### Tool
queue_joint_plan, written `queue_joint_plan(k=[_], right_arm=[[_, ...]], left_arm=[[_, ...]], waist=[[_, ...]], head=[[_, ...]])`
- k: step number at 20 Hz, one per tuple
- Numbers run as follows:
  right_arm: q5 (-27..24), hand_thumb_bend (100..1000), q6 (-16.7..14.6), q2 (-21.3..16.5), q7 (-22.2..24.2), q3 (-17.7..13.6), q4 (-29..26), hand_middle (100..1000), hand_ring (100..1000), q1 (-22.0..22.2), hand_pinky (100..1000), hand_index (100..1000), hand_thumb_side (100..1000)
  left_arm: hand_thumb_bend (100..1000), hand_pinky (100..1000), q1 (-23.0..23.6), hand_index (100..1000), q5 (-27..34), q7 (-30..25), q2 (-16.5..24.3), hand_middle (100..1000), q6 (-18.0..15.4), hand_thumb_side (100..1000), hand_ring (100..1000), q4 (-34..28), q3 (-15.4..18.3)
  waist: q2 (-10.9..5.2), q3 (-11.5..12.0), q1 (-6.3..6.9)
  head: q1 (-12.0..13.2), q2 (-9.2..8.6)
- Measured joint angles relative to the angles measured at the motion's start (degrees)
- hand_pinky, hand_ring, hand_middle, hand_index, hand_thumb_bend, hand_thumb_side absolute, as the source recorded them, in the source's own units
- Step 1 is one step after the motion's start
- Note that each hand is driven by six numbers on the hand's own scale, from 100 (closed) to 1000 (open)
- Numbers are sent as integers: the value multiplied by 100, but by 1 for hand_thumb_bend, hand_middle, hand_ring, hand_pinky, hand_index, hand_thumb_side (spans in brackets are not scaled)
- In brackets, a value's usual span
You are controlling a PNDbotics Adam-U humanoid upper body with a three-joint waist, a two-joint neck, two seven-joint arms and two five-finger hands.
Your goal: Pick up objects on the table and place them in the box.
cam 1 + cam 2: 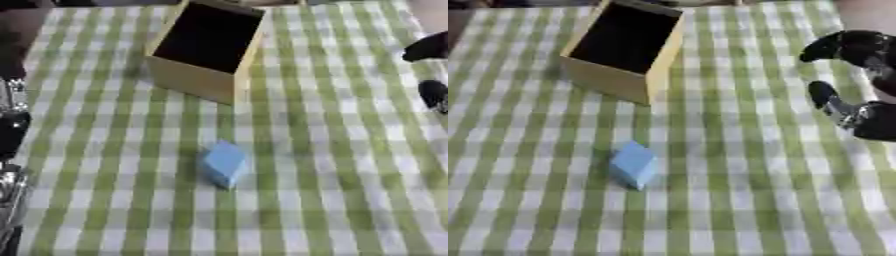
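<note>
A table covered in a green and white checked cloth fills both views from the robot's head camera. The robot's right hand comes in at the right edge, black with a silver joint. Its fingers and thumb curve toward each other like an open claw, with a clear gap between them and nothing held in that gap.

A light blue cube sits on the cloth, well apart from the right hand: it lies to the hand's left and nearer the robot, toward the lower middle of the view. It rests alone on the cloth, turned so one corner points toward the camera.

A wooden box with pale sides and a dark inside stands open at the top. It lies to the left of the right hand and slightly farther from the robot, near the table's far edge. The cube is apart from the box, on the robot's side of it.

At the left edge of the left eye view, black and silver parts of the left hand show, but whether its fingers are spread or curled cannot be told.
</note>
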Motion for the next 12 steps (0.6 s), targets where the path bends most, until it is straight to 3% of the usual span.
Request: queue_joint_plan(k=[5, 12], right_arm=[[-1, 100, 9, 67, 137, 126, 0, 846, 886, -290, 836, 888, 973], [79, 143, 3, 252, 483, 424, 0, 863, 904, -835, 860, 901, 865]], left_arm=[[301, 666, -2, 721, 2, -12, 0, 655, -8, 588, 690, 0, -2], [300, 666, -6, 721, 6, -26, 0, 656, -21, 588, 691, 0, -6]], waist=[[0, 13, -6], [-1, 62, -32]], head=[[-73, 0], [-142, 0]])
